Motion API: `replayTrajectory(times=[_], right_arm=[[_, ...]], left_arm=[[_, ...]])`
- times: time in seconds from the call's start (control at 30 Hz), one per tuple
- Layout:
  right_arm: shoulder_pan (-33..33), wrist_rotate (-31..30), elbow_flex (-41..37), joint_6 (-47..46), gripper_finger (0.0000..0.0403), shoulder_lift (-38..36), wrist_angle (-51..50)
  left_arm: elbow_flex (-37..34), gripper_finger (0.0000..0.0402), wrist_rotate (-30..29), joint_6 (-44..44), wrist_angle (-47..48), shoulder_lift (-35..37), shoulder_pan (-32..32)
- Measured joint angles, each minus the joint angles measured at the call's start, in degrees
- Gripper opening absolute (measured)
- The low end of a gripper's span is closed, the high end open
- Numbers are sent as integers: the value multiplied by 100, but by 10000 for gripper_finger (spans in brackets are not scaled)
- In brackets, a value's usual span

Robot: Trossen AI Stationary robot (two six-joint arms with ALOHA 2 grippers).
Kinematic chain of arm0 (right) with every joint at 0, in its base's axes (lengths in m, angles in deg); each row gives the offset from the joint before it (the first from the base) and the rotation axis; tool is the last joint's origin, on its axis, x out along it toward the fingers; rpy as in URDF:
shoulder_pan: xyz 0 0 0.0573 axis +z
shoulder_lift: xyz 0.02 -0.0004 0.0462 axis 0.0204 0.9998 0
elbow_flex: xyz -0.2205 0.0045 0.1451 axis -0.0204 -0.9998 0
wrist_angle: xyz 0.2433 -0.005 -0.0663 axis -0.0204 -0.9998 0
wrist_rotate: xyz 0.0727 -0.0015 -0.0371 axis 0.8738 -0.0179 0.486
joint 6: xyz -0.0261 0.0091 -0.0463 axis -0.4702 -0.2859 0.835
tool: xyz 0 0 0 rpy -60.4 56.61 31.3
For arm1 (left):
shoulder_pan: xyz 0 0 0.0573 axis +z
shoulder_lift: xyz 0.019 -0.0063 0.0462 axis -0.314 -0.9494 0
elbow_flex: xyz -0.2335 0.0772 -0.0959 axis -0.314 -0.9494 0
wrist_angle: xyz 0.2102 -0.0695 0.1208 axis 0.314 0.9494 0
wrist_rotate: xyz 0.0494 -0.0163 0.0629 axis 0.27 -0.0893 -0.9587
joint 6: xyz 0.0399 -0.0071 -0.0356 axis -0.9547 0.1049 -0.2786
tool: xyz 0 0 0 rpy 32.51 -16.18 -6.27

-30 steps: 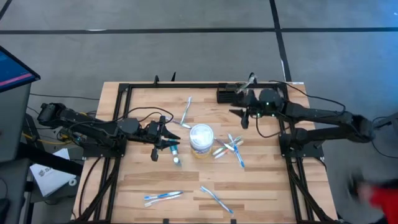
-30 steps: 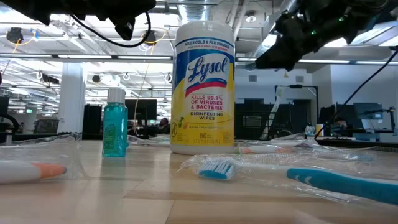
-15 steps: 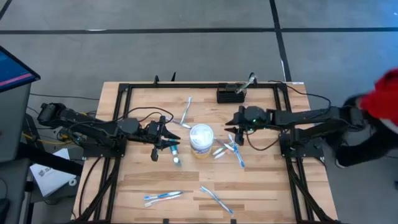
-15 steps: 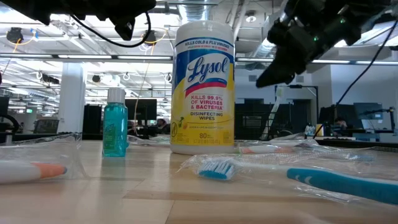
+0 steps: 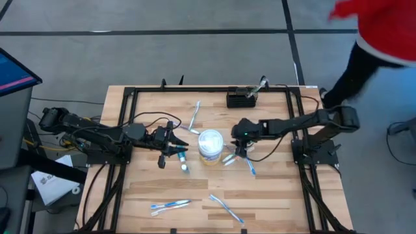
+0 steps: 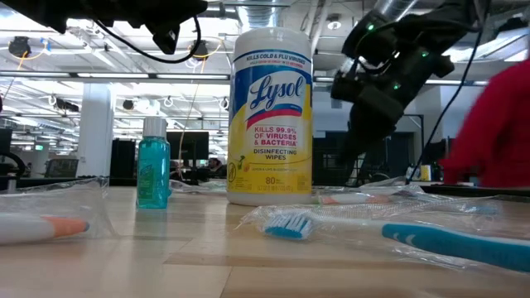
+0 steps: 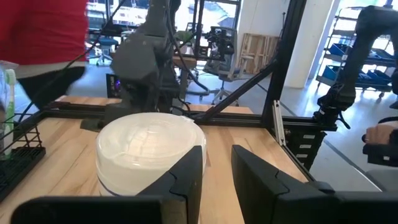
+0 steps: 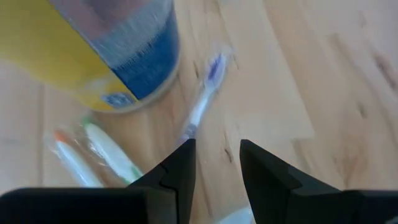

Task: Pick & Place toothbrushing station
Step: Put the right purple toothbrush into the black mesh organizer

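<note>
My right gripper [image 5: 242, 151] hovers with parted, empty fingers over wrapped toothbrushes [image 5: 246, 158] beside the round white wipes tub [image 5: 210, 145].
My left gripper [image 5: 179, 147] waits just left of the tub, fingers apart; the small black slotted rack [image 5: 238, 99] sits at the table's far edge.

Grey floor [image 5: 162, 52] with dark lines surrounds the wooden table [image 5: 279, 188]; ceiling strip lights [image 6: 124, 76] glow.

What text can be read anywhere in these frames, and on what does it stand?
All on the wipes tub, low view:
"KILLS COLD & FLU VIRUSES"
"Lysol"
"KILLS 99.9% OF VIRUSES & BACTERIA"
"DISINFECTING WIPES"
"80" near the base; the small print after it is too small to read.
The teal bottle shows no readable label.
</note>
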Motion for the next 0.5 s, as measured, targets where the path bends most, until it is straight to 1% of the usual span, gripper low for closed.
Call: replayTrajectory(times=[0.1,0.23,0.5], right_arm=[[68,0,173,-67,115,203,-255],[187,3,273,-198,115,357,-339],[355,-27,346,-436,115,414,-516]], left_arm=[[0,81,0,0,1,-1,0],[0,81,4,0,0,-1,0],[0,81,13,0,-2,-1,0]])
